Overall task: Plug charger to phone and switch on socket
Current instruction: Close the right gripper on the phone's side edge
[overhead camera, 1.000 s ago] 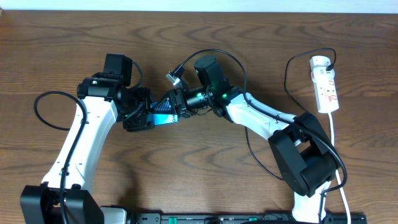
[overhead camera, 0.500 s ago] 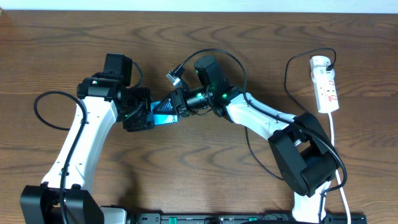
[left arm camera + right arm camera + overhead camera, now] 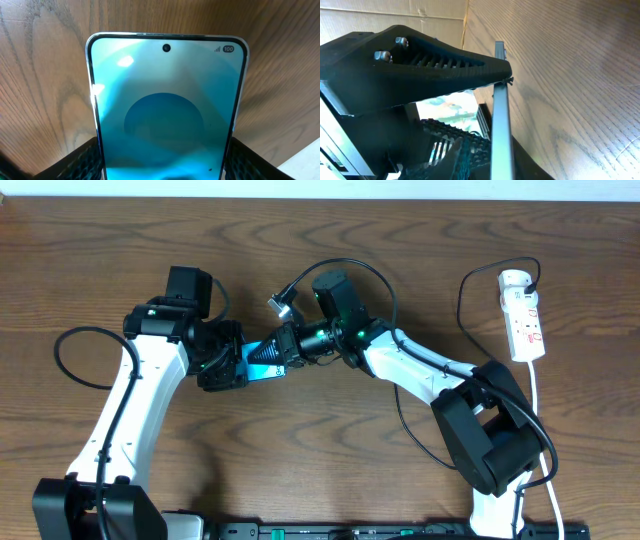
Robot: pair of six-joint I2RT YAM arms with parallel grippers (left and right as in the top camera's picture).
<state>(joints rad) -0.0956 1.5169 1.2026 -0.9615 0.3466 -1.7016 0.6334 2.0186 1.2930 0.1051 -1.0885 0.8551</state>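
Observation:
The phone (image 3: pixel 165 100), its blue screen lit, is held off the table between the black fingers (image 3: pixel 80 162) of my left gripper (image 3: pixel 165 157), which is shut on its long sides. In the overhead view the phone (image 3: pixel 265 358) bridges the left gripper (image 3: pixel 240 366) and the right gripper (image 3: pixel 284 351). The right wrist view shows the phone edge-on (image 3: pixel 501 115), with my right gripper (image 3: pixel 495 157) closing on its faces. The white socket (image 3: pixel 524 315) lies at the far right. The charger's thin black cable (image 3: pixel 462 300) loops away from it; its tip is hidden.
The socket's thick white cord (image 3: pixel 541 430) runs down the right side past the right arm's base (image 3: pixel 490 440). A black robot cable (image 3: pixel 75 340) loops left of the left arm. Bare wooden table (image 3: pixel 300 460) lies under both arms.
The right gripper's jaws have narrowed around the phone's end. Both arms and the phone have stayed in place.

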